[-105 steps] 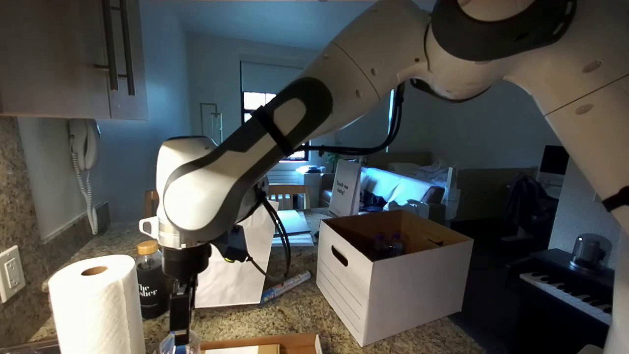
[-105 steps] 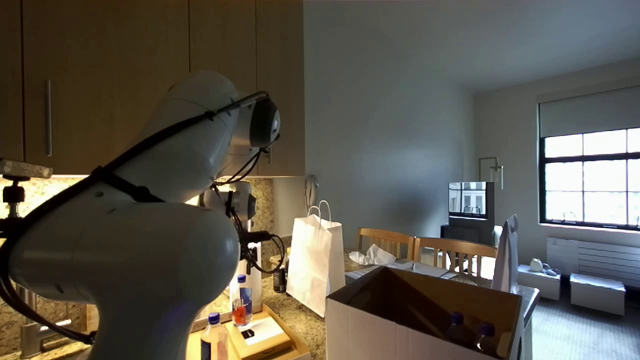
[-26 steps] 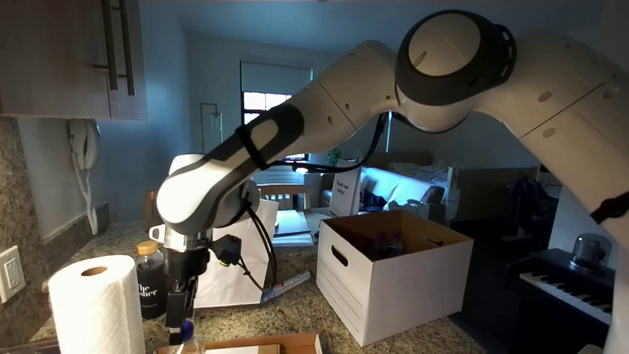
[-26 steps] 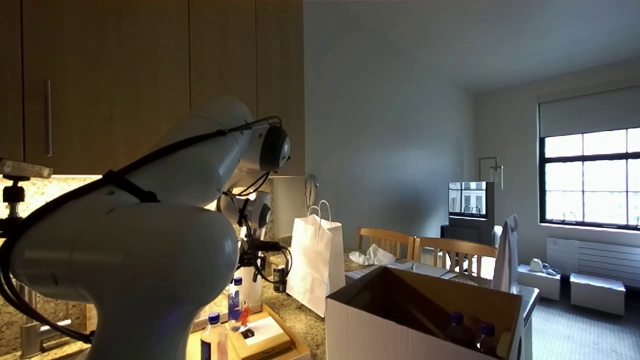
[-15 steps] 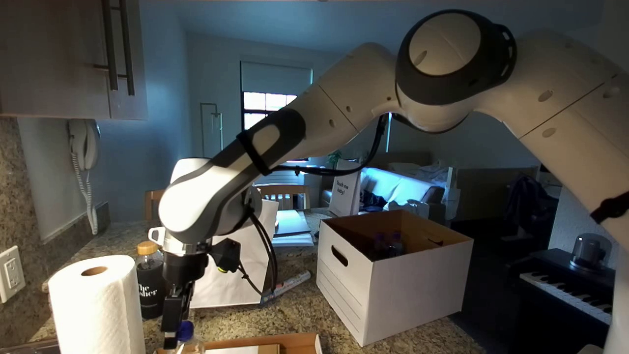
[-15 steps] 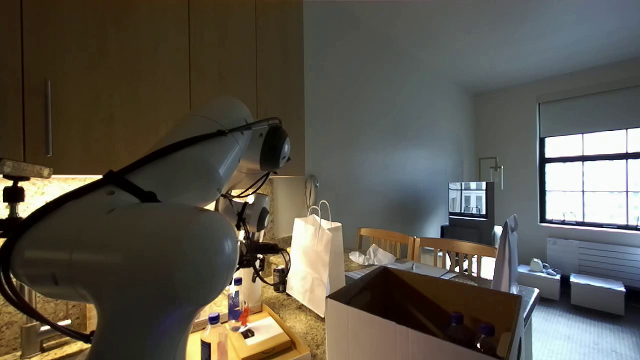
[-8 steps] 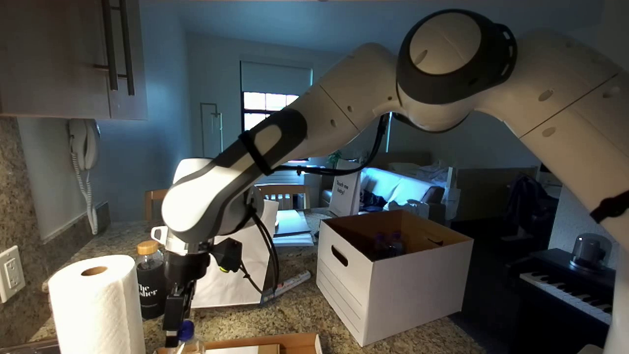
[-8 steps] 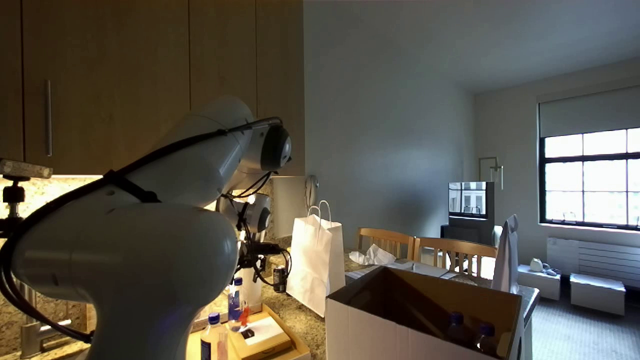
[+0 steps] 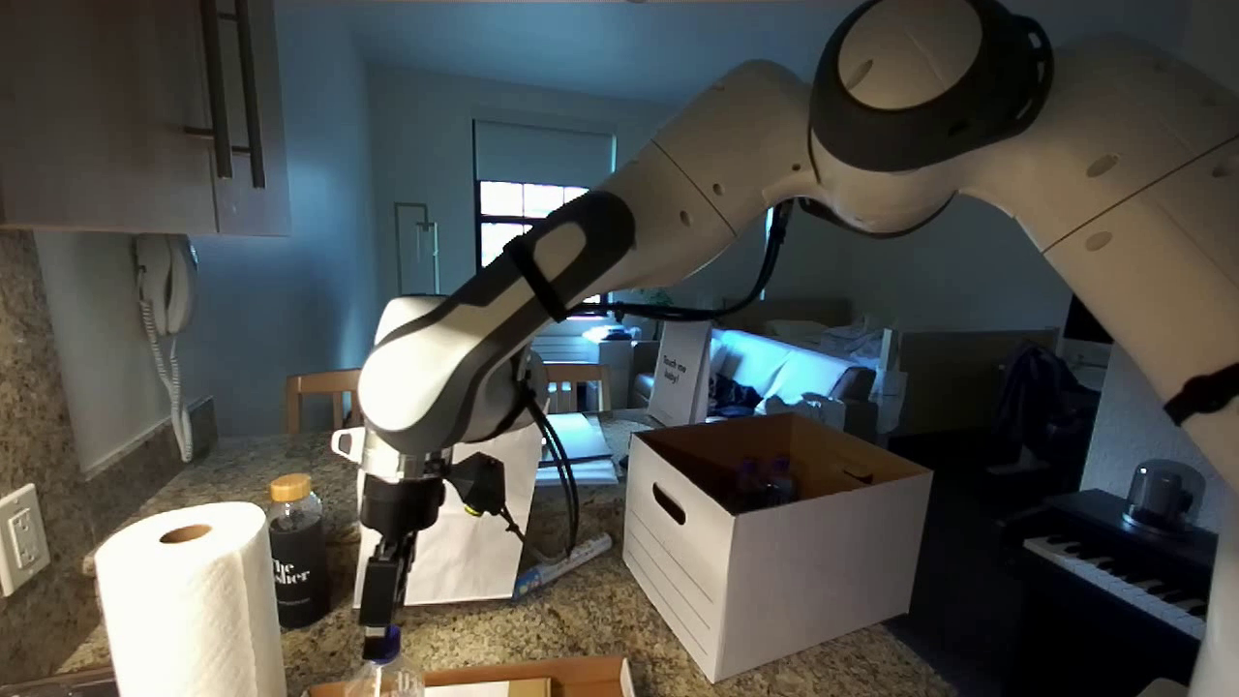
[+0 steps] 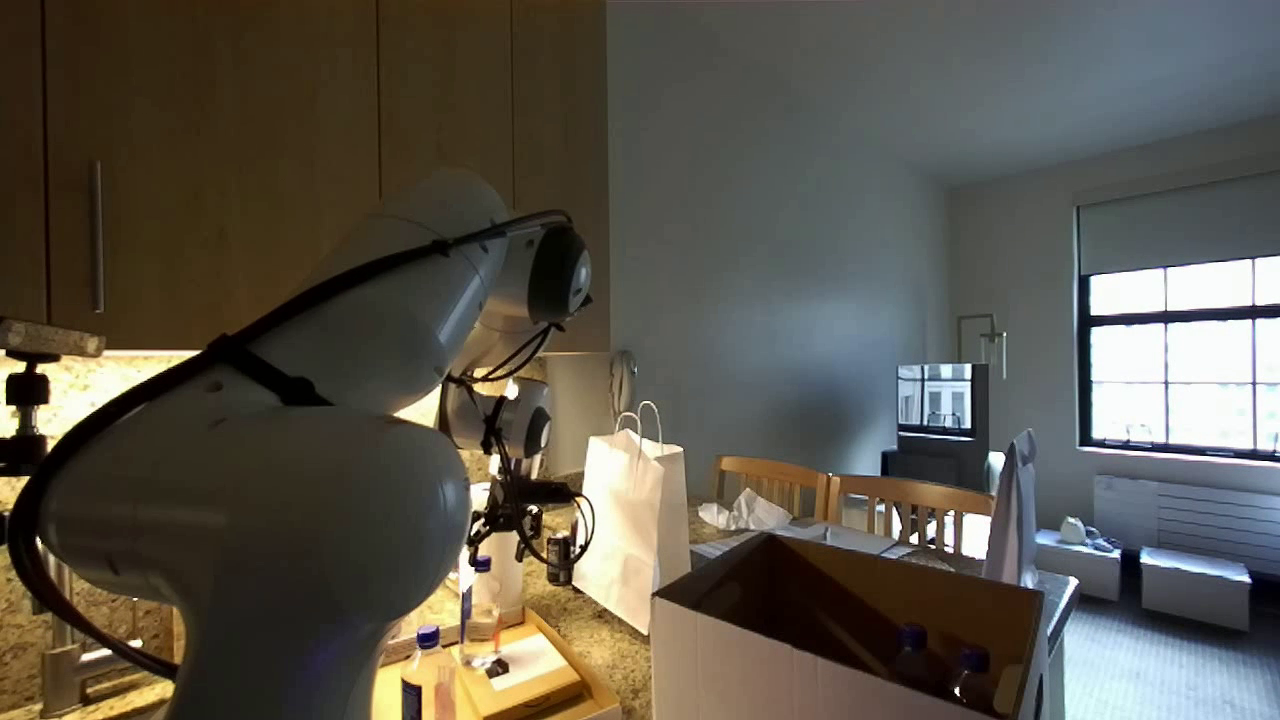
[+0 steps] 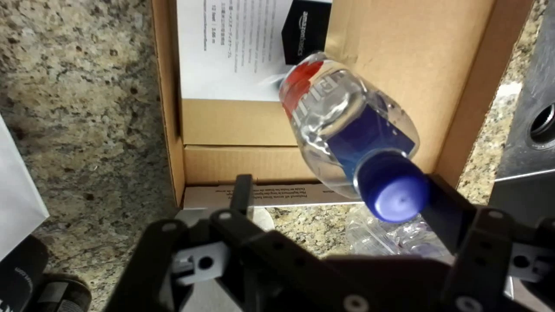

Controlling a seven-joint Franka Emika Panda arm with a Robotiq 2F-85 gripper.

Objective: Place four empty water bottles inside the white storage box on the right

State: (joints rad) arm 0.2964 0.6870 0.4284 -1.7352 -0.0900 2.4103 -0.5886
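My gripper (image 11: 338, 180) stands wide open over a shallow cardboard tray. Between its fingers rises the blue cap of a clear water bottle (image 11: 318, 104), close to the right-hand finger (image 11: 451, 212) in the wrist view; I cannot tell whether they touch. That bottle (image 10: 482, 610) stands in the tray, perhaps leaning a little. Another blue-capped bottle (image 10: 428, 680) is nearer the camera in the same exterior view. The white storage box (image 9: 823, 571) holds two bottles, one (image 10: 912, 655) beside the other (image 10: 970, 680); their lower parts are hidden by its wall.
The cardboard tray (image 11: 472, 86) also contains a flat carton with a white label (image 11: 234, 65). Around it are a paper towel roll (image 9: 189, 600), a dark wooden-lidded bottle (image 9: 297, 571), a white paper bag (image 10: 635, 530), a printed tube (image 9: 566, 564) and a metal sink (image 11: 527, 99).
Over the last half second my gripper has shifted right and slightly upward in an exterior view. The cap of the bottle at its fingers has shifted the same way. The jaws stay open.
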